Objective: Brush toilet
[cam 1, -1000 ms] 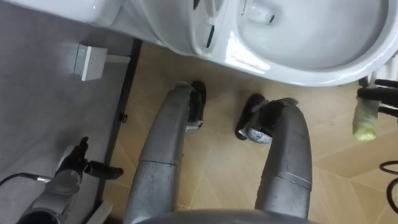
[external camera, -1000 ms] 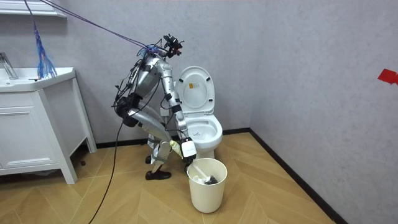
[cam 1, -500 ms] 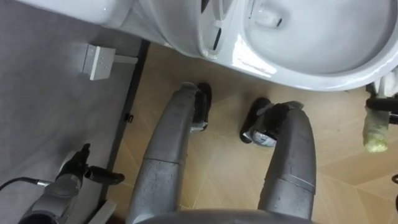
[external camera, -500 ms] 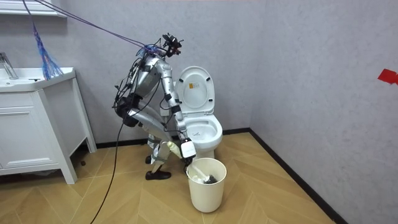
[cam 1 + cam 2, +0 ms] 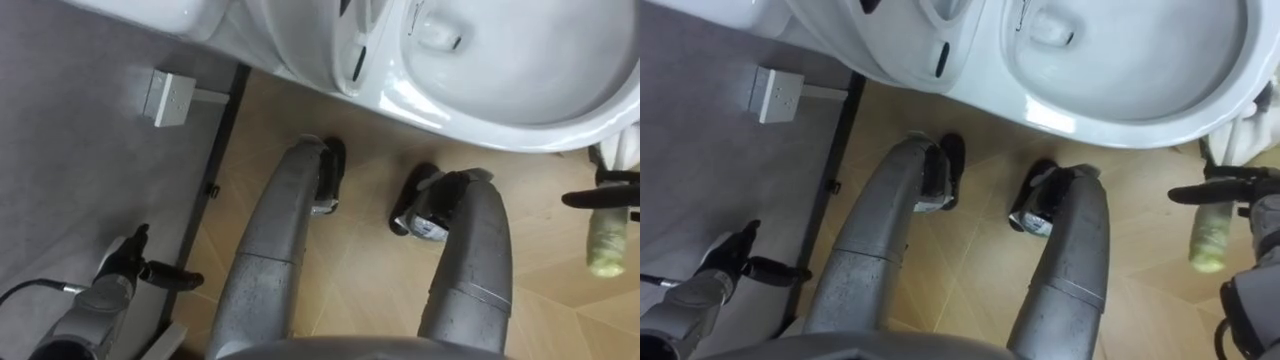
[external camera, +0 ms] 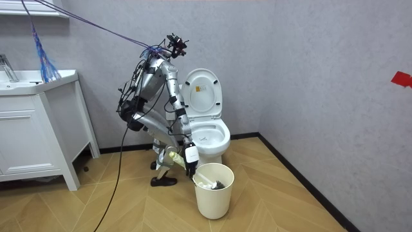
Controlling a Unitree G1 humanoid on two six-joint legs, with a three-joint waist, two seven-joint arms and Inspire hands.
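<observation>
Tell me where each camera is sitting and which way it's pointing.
Left eye view: on the head, looking down over the toilet bowl rim at the floor; both legs, left hand and right hand show.
Right eye view: beside it on the head, same downward look; same legs and hands.
Room view: off in the room, facing the wall; whole robot, bent beside the bin.
All share the toilet bowl.

Robot bent at toilet (image 6: 207, 134); right hand (image 6: 191, 155) beside white bin (image 6: 213, 193).

Eye views look down, close on the toilet (image 5: 480, 122); distant room view shares it
</observation>
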